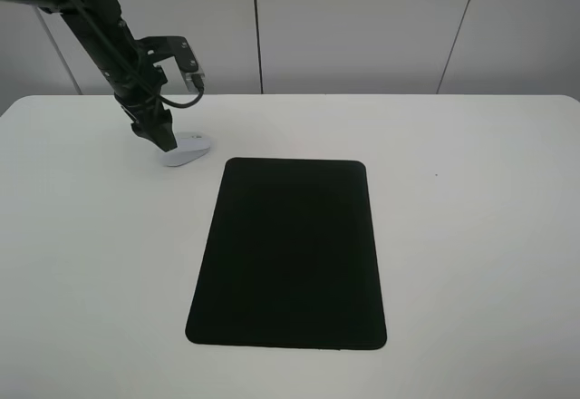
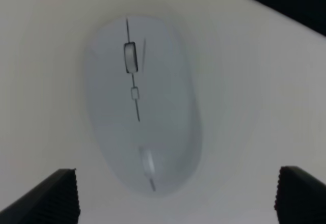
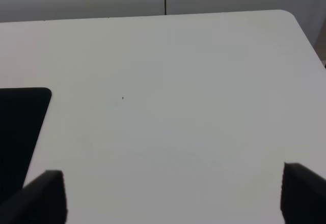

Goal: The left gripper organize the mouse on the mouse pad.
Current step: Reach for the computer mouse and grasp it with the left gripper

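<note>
Presently holding the left gripper (image 1: 163, 143) spread apart at the mouse (image 1: 188, 149), toward the table's (image 1: 471, 236) far-left corner beside the mouse pad (image 1: 290, 254), and liable to squirt it sideways through an off-centre pinch.

White mouse (image 1: 186, 149), grey scroll wheel (image 2: 130, 57); plain matte black mouse pad (image 1: 290, 254); white table (image 1: 471, 236); black left gripper (image 1: 161, 141); pale grey wall (image 1: 362, 27).
</note>
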Robot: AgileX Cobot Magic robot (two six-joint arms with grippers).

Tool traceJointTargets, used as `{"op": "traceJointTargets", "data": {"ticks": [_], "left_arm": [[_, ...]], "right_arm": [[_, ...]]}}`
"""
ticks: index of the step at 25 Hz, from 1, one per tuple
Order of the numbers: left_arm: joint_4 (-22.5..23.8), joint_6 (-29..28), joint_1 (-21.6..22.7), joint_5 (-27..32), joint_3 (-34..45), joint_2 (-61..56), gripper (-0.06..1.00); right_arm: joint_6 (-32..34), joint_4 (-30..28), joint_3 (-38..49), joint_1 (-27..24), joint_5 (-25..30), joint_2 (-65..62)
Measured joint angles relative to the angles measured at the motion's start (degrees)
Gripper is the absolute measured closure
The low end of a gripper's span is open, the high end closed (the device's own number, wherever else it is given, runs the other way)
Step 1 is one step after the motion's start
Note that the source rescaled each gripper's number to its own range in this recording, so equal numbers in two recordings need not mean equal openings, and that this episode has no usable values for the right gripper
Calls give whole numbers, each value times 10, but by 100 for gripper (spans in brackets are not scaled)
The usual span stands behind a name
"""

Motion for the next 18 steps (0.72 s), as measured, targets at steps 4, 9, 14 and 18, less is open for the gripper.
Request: {"op": "traceJointTargets", "data": {"ticks": [4,9,14,18], "left_arm": [[1,-4,-3,-2,-23,27,-6],[3,-8,-3,-16,-30,41,-6],[3,-21,-3,-22,-30,61,-6],[3,-25,-3,-30,-30,62,-6]], "right_arm": [[0,0,0,0,0,0],[0,0,0,0,0,0],[0,0,0,0,0,0],[0,0,0,0,0,0]]}}
